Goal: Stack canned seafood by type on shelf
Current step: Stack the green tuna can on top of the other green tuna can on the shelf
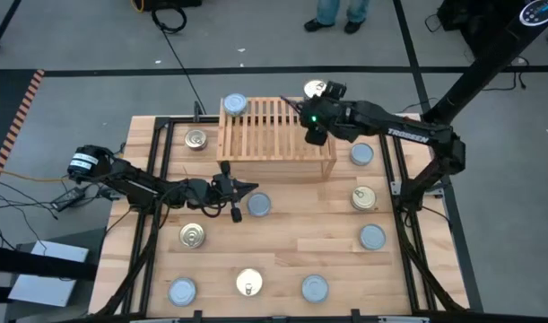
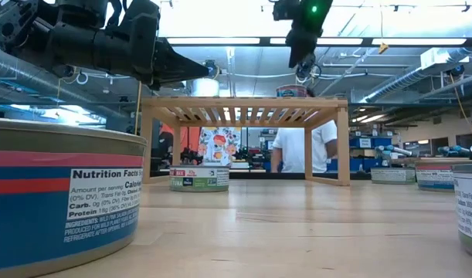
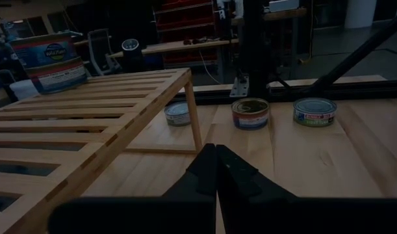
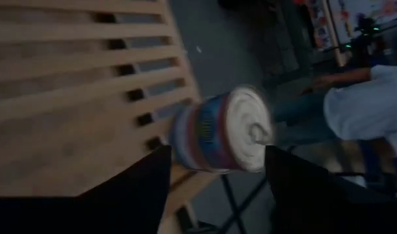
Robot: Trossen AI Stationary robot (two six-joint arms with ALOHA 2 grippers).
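Across the plank tabletop (image 1: pixel 282 251), the wooden shelf (image 1: pixel 275 135) stands at the far middle with three tins on its slats, two of them stacked, the other tins scattered around it. Right claw (image 1: pixel 315 100) reaches over the shelf's far right corner, fingers spread either side of a pale-lidded tin (image 4: pixel 224 133); contact cannot be confirmed. Tins appear rigid, dense and smooth-walled; grip is best across the side wall. Left claw (image 1: pixel 240 188), pressed together, waits empty before the shelf.
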